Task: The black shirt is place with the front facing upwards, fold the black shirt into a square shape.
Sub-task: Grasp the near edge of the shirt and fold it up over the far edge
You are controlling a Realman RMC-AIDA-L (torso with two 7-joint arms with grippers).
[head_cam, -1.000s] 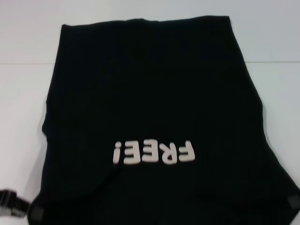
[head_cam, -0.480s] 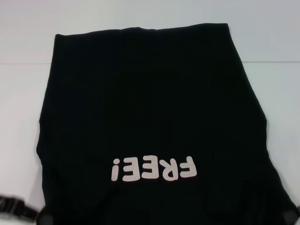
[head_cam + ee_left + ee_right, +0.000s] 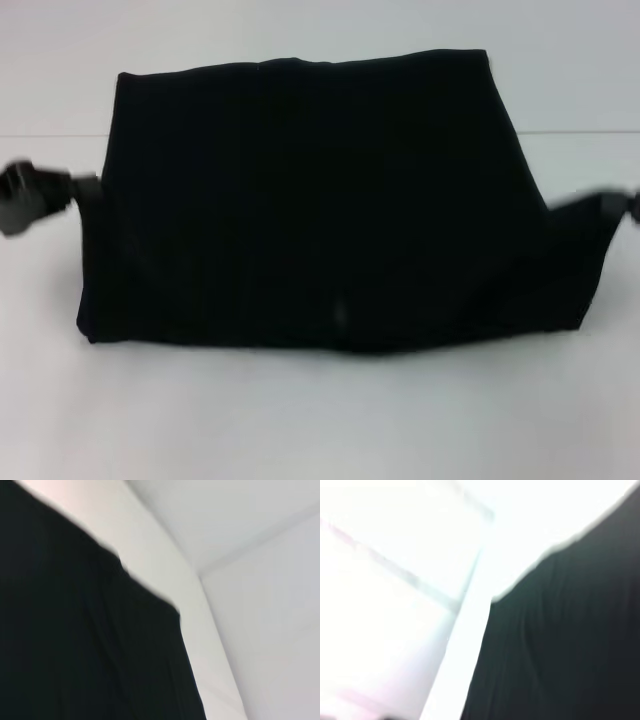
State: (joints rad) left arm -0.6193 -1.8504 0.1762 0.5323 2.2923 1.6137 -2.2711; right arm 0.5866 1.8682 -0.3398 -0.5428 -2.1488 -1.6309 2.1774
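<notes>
now the black shirt lies on the white table, doubled over, plain black side up. left gripper is clamped on the shirt's left edge and right gripper on its right edge, both lifted.

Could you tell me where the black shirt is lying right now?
In the head view the black shirt spans the middle of the white table, with the left gripper and right gripper at its side edges.

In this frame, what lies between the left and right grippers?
In the head view, only the black shirt spans the stretch from the left gripper at one side edge to the right gripper at the other; no lettering shows.
</notes>
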